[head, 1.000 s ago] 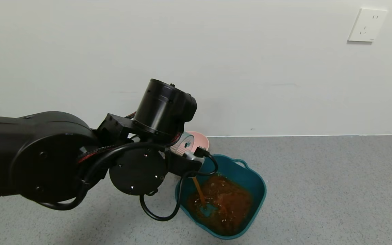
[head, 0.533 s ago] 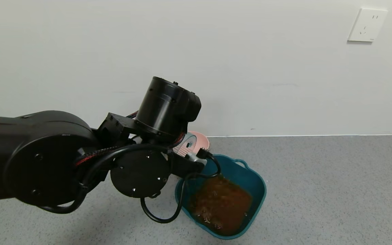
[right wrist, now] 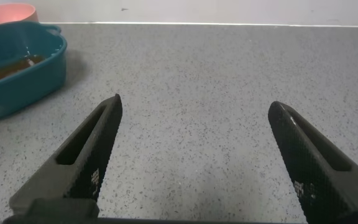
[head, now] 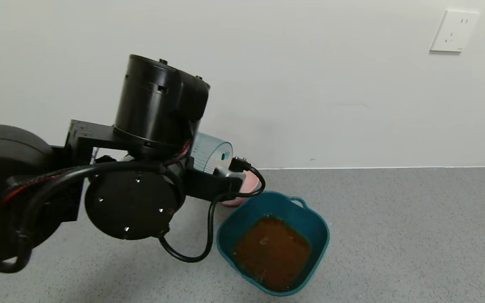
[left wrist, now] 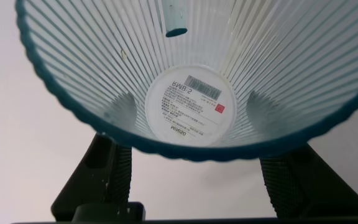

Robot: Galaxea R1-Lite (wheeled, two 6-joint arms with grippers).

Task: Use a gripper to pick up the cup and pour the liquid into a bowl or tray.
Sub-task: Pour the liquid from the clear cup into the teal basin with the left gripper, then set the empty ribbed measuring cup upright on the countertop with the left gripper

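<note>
My left gripper [left wrist: 191, 115] is shut on the cup [left wrist: 92, 68], one finger on each ribbed side. The cup is tilted on its side and looks empty; its mouth faces the wrist camera and a white label shows on its bottom. In the head view the cup [head: 211, 156] is held up above and behind the teal basin [head: 318, 248], past its far left rim. The orange-brown liquid [head: 272, 250] lies in the basin. My right gripper [right wrist: 194, 102] is open and empty over bare counter, to the right of the basin [right wrist: 27, 84].
A pink bowl [head: 242, 190] stands behind the basin by the wall, partly hidden by my left arm's wrist [head: 158, 105]. A looped black cable [head: 209, 235] hangs over the basin's left rim. A wall socket [head: 454, 31] is high on the right. Grey counter stretches to the right.
The stream of liquid into the basin has stopped and its surface has settled. My left arm has risen with the cup, which is now higher.
</note>
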